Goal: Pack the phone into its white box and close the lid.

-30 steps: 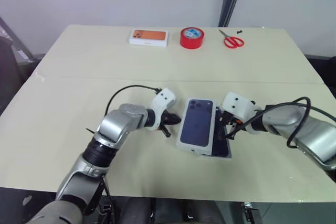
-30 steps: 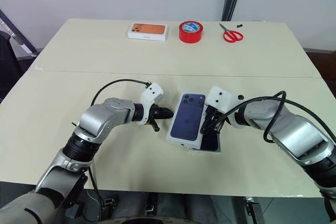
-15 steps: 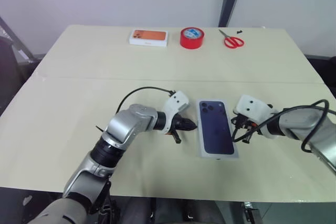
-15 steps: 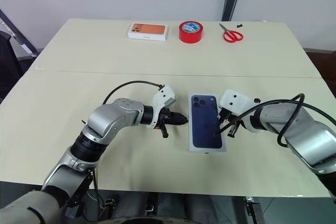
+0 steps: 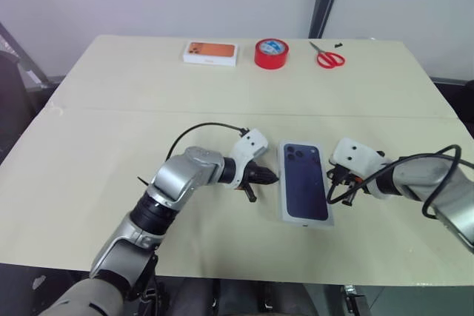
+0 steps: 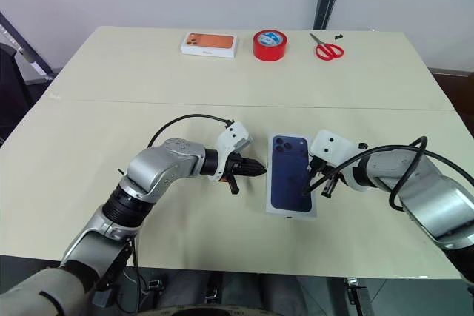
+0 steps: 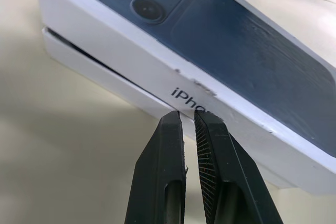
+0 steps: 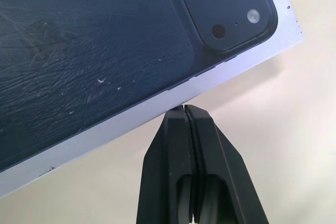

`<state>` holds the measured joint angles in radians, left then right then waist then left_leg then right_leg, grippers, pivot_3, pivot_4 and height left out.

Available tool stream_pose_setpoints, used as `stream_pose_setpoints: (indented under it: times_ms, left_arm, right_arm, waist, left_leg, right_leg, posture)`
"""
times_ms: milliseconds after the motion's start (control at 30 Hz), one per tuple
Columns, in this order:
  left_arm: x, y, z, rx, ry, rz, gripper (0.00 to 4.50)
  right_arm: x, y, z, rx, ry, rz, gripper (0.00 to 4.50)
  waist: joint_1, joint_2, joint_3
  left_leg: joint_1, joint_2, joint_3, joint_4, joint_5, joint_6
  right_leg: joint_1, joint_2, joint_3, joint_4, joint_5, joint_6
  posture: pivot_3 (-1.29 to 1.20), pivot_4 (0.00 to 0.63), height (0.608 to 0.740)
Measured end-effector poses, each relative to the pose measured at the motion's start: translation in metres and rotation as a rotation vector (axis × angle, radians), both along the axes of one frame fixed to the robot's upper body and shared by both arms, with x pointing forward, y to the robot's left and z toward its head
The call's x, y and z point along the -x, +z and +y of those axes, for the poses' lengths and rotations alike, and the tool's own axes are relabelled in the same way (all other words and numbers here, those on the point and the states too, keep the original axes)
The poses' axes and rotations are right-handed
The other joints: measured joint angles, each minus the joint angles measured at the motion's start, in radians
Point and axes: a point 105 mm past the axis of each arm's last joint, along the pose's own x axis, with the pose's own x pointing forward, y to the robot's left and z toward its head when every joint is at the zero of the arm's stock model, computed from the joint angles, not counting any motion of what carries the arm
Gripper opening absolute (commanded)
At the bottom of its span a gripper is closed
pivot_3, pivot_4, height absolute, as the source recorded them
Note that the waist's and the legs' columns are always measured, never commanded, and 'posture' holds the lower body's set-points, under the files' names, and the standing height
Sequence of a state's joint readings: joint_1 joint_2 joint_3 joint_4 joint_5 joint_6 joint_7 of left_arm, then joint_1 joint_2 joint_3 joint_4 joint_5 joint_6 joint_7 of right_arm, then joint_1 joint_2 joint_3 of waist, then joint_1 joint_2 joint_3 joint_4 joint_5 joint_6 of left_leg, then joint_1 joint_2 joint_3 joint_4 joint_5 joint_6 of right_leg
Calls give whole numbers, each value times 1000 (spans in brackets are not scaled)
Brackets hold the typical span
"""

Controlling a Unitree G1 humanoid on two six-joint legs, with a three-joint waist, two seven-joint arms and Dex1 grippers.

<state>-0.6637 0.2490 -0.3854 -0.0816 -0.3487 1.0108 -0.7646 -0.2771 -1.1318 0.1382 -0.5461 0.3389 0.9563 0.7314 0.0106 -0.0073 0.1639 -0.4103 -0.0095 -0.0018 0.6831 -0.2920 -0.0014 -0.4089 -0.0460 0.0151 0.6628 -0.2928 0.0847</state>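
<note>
Left gripper fingers nearly together, holding nothing, tips at the lid side wall. Right gripper pressed shut, empty, tips at opposite edge. Lid lies printed face up on the white box, mid-table, narrow seam showing

Partial lettering "iPho" is printed in dark grey on the white side wall of the lid, directly ahead of the left gripper fingertips; the rest of the word is hidden behind the fingertips. The lid's top face bears a printed dark blue phone picture with a three-lens camera cluster, carrying no legible characters. Any print on the red tape roll and on the orange-pictured box, far beyond both jaws, is too small to read.
</note>
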Motion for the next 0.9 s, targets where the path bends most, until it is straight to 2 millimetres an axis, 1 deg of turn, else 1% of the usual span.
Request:
stream_pose_setpoints:
  times_ms: [567, 700, 733, 800, 900]
  left_arm:
    - [-10, -8, 2, -11, 56, 18, 465]
    - [-14, -6, 6, -6, 78, 14, 465]
    - [-16, -3, 9, 6, 93, 13, 465]
    - [-24, 9, 17, 65, 135, 9, 465]
    - [-33, 32, 19, 152, 157, -25, 465]
  right_arm:
    - [-2, -4, 3, -14, -10, -8, 24]
    - [-1, -3, 0, -12, -6, -4, 24]
    - [-1, -2, -3, -11, -10, -4, 24]
    - [1, 5, -13, -24, -17, -11, 24]
    - [9, 15, -15, -86, 14, -7, 24]
  waist:
    - [0, 0, 0]
    - [0, 0, 0]
    - [1, 0, 0]
    - [2, 0, 0]
    - [2, 0, 0]
  left_leg:
    - [0, 0, 0, 0, 0, 0]
    - [0, 0, 0, 0, 0, 0]
    - [0, 0, 0, 0, 0, 0]
    - [0, 0, 0, 0, 0, 0]
    - [0, 0, 0, 0, 0, 0]
  right_leg:
    - [0, 0, 0, 0, 0, 0]
    - [0, 0, 0, 0, 0, 0]
    - [0, 0, 0, 0, 0, 0]
    - [0, 0, 0, 0, 0, 0]
    - [0, 0, 0, 0, 0, 0]
  posture:
    - [0, 150, 729]
    - [0, 150, 729]
    - [0, 150, 729]
    - [0, 150, 729]
    - [0, 150, 729]
